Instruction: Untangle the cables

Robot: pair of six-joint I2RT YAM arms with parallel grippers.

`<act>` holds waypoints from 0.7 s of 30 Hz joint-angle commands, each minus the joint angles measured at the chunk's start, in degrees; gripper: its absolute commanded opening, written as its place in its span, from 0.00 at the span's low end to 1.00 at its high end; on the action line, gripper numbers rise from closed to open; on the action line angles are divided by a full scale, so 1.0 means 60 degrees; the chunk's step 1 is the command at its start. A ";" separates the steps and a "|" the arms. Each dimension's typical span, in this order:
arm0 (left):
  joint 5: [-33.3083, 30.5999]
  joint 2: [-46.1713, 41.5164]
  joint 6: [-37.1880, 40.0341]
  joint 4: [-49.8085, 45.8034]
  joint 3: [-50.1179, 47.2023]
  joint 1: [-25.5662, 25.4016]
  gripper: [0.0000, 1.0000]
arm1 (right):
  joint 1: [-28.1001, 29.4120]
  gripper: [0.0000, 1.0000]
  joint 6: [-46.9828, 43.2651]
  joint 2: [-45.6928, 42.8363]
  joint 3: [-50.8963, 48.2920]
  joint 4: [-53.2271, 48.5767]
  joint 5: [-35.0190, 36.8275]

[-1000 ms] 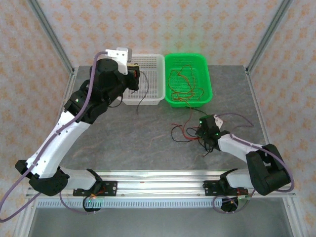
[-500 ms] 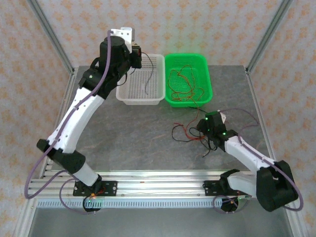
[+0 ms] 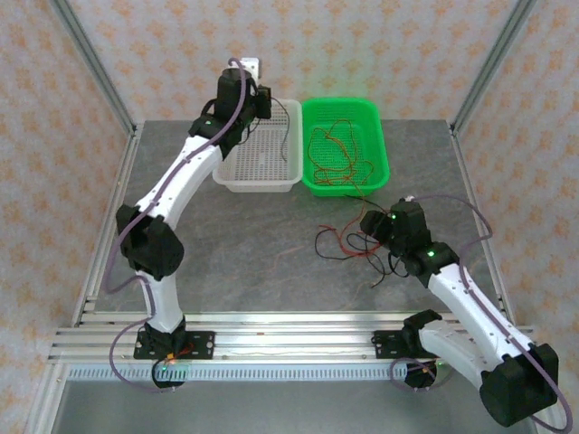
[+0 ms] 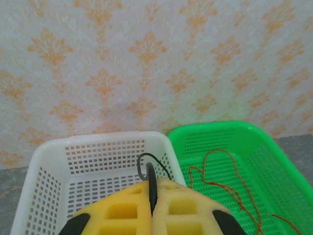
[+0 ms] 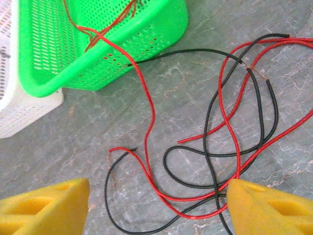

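My left gripper [image 3: 263, 99] hovers over the far rim of the white basket [image 3: 259, 184], shut on a thin black cable [image 4: 142, 166] that loops out between its yellow pads [image 4: 117, 210] and hangs toward the basket. Loose red cables [image 3: 330, 145] lie in the green basket [image 3: 382, 145]. On the table in front of it lies a tangle of red and black cables [image 3: 336, 244]. My right gripper [image 3: 371, 226] hangs just right of this tangle, open. In the right wrist view a red cable [image 5: 148, 122] and a black cable [image 5: 209, 117] cross on the table between its fingers [image 5: 46, 205].
The two baskets stand side by side at the back of the grey table [image 3: 226, 253]. One red cable [image 5: 105, 39] runs over the green basket's near wall down to the tangle. Metal frame posts [image 3: 90, 68] stand at the table's back corners.
My left arm has stretched back and down, carrying the black cable over the white basket's far side. My right gripper has opened and let go of the tangle.
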 commanded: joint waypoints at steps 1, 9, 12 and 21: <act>-0.0101 0.0781 -0.0230 0.0842 -0.0393 0.0178 0.00 | -0.0021 0.73 0.0078 -0.0174 0.0409 -0.0653 -0.0123; -0.0022 0.1836 -0.0913 0.1753 -0.1705 0.0208 0.00 | -0.0019 0.70 0.0155 0.0092 0.0560 -0.0653 -0.0087; -0.0207 0.2018 -0.1106 0.1970 -0.2162 0.0212 0.00 | -0.0021 0.67 0.0159 0.0285 0.0581 -0.0518 -0.0118; -0.0303 0.2586 -0.1345 0.1659 -0.2269 0.0211 0.31 | -0.0020 0.61 0.0268 0.0910 0.0475 0.0045 -0.0184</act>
